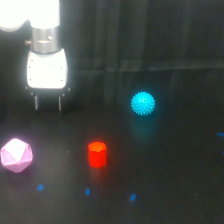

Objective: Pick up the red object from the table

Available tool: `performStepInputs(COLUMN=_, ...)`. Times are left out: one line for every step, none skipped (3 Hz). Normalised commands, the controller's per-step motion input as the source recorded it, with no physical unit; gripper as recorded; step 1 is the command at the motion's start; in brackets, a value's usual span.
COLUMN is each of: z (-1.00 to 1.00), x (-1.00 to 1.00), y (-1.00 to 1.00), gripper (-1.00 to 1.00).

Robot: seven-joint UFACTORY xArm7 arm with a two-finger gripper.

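Approach step judged in hand: gripper (47,102), fingers parted and empty, is seen well apart from the red object (97,154) standing on the table (175,170); travel toward the exterior view's right, then descent, is required.

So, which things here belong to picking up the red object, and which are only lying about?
Belong to the job:
red object
gripper, open, holding nothing
table

Only lying about:
cyan spiky ball
pink polyhedron
small blue marks
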Motion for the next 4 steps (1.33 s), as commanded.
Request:
performStepInputs(z=-0.68, x=0.82, y=-0.94, gripper=0.27)
performStepInputs(z=-0.43, x=1.0, y=-1.0, gripper=0.6)
performStepInputs(z=-0.13, x=0.65, y=-1.0, gripper=1.0)
performStepInputs(z=0.08, x=1.0, y=-0.71, gripper=1.0)
